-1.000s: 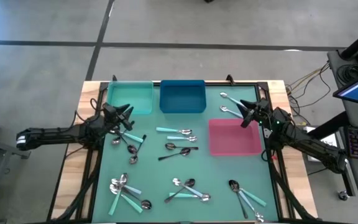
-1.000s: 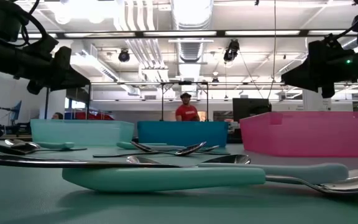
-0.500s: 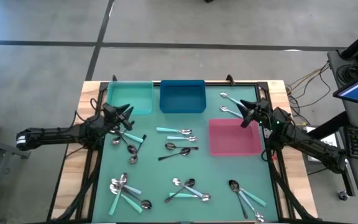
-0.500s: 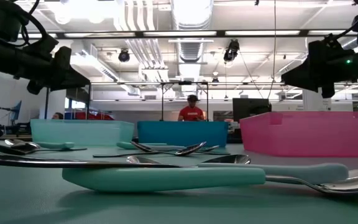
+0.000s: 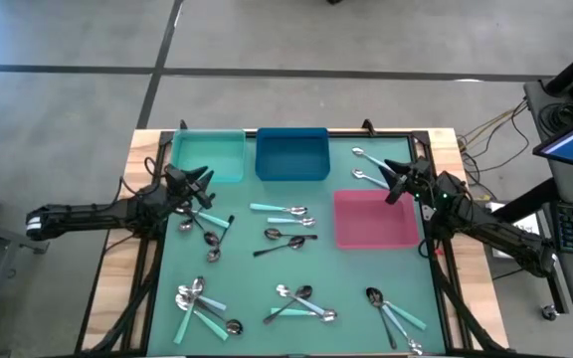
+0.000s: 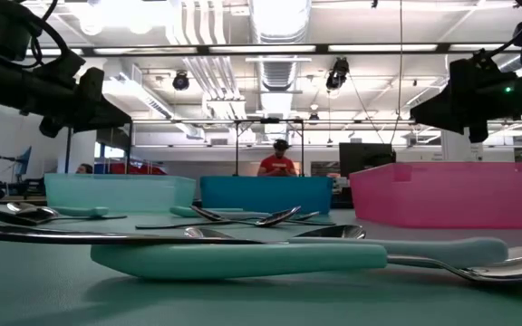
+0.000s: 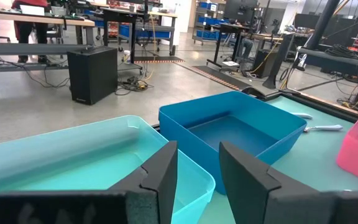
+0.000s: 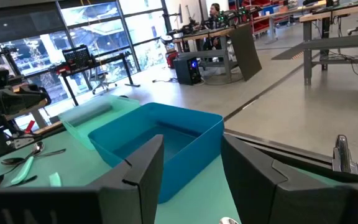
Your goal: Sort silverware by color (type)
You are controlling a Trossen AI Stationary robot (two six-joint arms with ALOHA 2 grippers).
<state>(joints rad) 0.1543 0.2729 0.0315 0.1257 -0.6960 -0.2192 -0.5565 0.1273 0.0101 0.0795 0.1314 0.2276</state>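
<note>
Spoons (image 5: 285, 239) — dark metal, shiny silver, turquoise-handled — lie scattered on our green table (image 5: 356, 268) beside three empty bins; left gripper (image 5: 204, 180) and right gripper (image 5: 387, 172) hover, fingers parted, holding nothing.

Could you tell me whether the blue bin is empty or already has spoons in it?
Empty. The blue bin shows only its bare floor in the high view, and both wrist views look into it and show no spoon inside.

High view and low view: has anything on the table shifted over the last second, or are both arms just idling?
Nothing on the table visibly changed. The left gripper and right gripper hover open and empty where they were, and the spoons lie as before. Only a person far behind the table shifted slightly.
</note>
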